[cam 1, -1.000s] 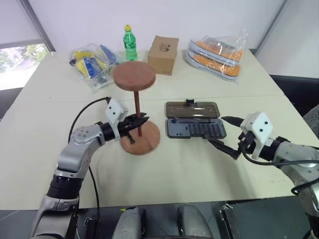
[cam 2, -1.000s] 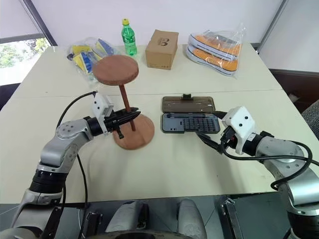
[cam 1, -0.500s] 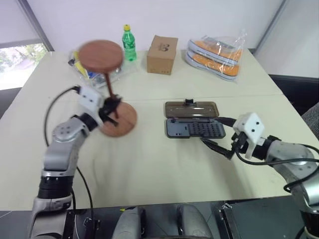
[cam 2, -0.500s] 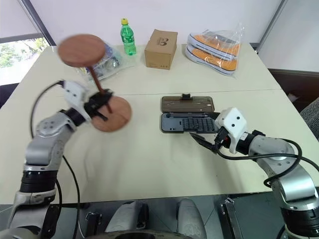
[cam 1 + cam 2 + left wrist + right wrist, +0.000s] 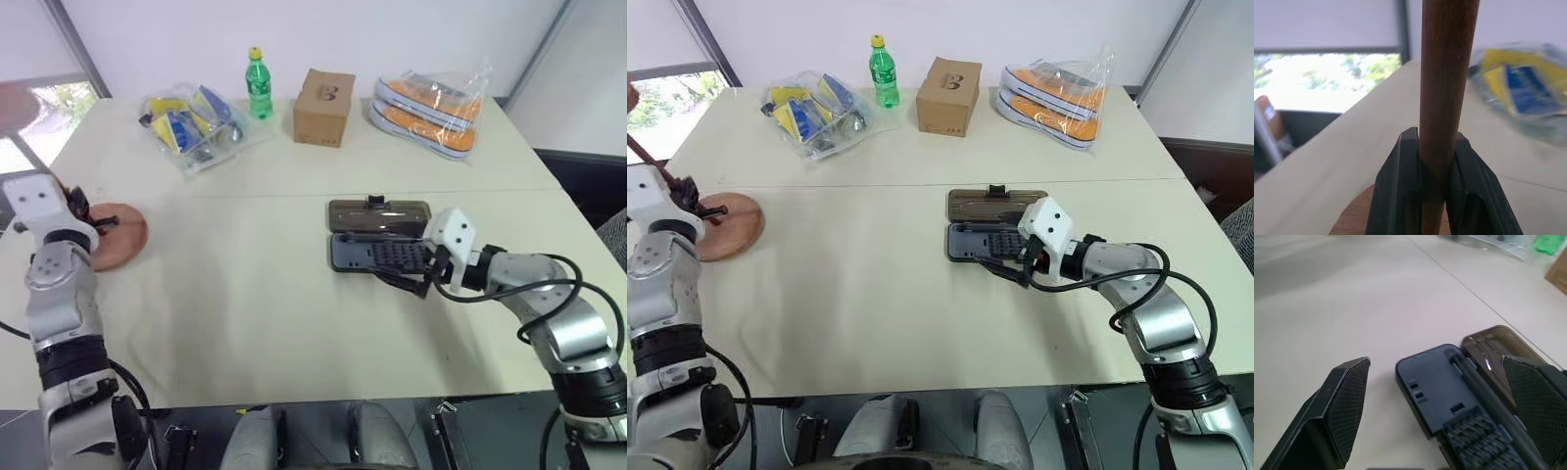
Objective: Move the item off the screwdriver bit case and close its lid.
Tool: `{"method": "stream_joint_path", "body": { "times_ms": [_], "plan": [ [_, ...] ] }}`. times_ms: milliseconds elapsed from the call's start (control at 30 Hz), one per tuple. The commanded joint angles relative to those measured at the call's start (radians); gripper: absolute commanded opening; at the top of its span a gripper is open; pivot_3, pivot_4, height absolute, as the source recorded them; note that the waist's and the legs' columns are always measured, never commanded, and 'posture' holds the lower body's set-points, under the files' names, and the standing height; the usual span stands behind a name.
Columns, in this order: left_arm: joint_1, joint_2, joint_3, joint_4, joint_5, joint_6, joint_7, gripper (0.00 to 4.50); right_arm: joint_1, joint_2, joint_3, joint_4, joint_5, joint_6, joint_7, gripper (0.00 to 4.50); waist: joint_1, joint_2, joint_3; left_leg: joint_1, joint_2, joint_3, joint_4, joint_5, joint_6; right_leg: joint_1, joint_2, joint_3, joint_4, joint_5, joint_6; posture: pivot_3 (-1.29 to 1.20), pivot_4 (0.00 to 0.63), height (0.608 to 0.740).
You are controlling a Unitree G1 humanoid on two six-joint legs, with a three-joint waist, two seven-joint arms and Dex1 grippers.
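Half done, head views: stand (image 5: 116, 233) sits at the table's (image 5: 245, 294) far left edge, well clear of the case (image 5: 377, 255); lid (image 5: 377, 213) lies flat open.
Left wrist: left gripper (image 5: 1432, 161) clamps the stand's rod.
Right wrist: right gripper (image 5: 1440, 406) gapes wide, empty, straddling the case; closing remains.

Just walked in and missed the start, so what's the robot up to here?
The left gripper is clamped on the rod of the wooden stand at the table's left edge, well away from the bit case. The right gripper is open by the case, whose lid lies flat open.
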Motion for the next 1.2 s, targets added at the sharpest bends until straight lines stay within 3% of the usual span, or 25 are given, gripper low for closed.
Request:
{"method": "stream_joint_path", "body": {
  "times_ms": [33,300,567,633,667,867,967,1200],
  "plan": [
    [-0.06,0.027,0.031,0.072,-0.001,-0.085,0.048,0.07,-0.007,0.003,-0.015,-0.023,0.0,-0.017,0.004,4.5,-0.001,-0.002,0.0,0.0,0.0,0.0,0.0,0.0,0.0,0.0,0.0,0.0,0.0,0.0,0.0,0.0,0.15,0.74],
    [-0.108,0.057,-0.023,0.209,0.03,-0.182,0.038,0.07,0.021,-0.001,-0.029,-0.056,0.004,-0.002,-0.012,4.5,-0.002,-0.003,0.0,0.0,0.0,0.0,-0.001,0.001,-0.002,0.0,-0.001,-0.001,0.0,0.0,0.0,0.0,0.15,0.74],
    [-0.086,0.03,-0.084,0.275,0.051,-0.163,0.05,0.07,0.061,-0.01,-0.048,-0.099,0.008,0.015,-0.034,4.5,-0.001,-0.002,0.0,0.0,0.0,0.0,-0.001,0.001,-0.003,0.0,-0.002,-0.001,0.001,0.0,0.0,0.0,0.15,0.74],
    [-0.082,0.02,-0.087,0.277,0.051,-0.158,0.064,1.1,0.069,-0.015,-0.055,-0.107,0.009,0.019,-0.037,4.5,-0.001,-0.002,0.0,0.0,0.0,0.0,-0.001,0.001,-0.003,0.0,-0.002,-0.001,0.001,0.0,0.0,0.0,0.15,0.74],
    [-0.081,0.017,-0.084,0.277,0.047,-0.156,0.068,1.37,0.071,-0.017,-0.057,-0.108,0.008,0.02,-0.038,4.5,-0.001,-0.002,0.0,0.001,0.0,0.0,-0.001,0.001,-0.003,0.0,-0.002,-0.001,0.001,0.0,0.0,0.0,0.15,0.74],
    [-0.049,0.005,-0.063,0.231,0.044,-0.168,0.116,4.49,0.079,-0.022,-0.061,-0.119,0.009,0.026,-0.042,4.5,-0.005,-0.004,0.001,-0.001,0.0,-0.001,-0.001,0.001,-0.003,-0.001,-0.002,-0.002,0.001,0.0,0.0,0.0,0.15,0.74],
    [-0.018,0.001,-0.05,0.168,0.038,-0.181,0.142,4.49,0.08,-0.023,-0.063,-0.122,0.009,0.029,-0.042,4.5,-0.006,-0.004,0.001,0.0,0.0,-0.001,-0.001,0.001,-0.003,-0.001,-0.002,-0.002,0.001,0.0,0.0,0.0,0.15,0.74],
    [0.181,-0.085,-0.032,-0.24,-0.016,-0.056,0.169,4.49,0.087,-0.019,-0.064,-0.124,0.007,0.03,-0.042,4.5,-0.002,-0.004,0.001,-0.001,0.0,-0.001,-0.002,0.001,-0.004,-0.001,-0.007,-0.002,0.0,0.0,0.0,0.0,0.15,0.74]
  ]
}}
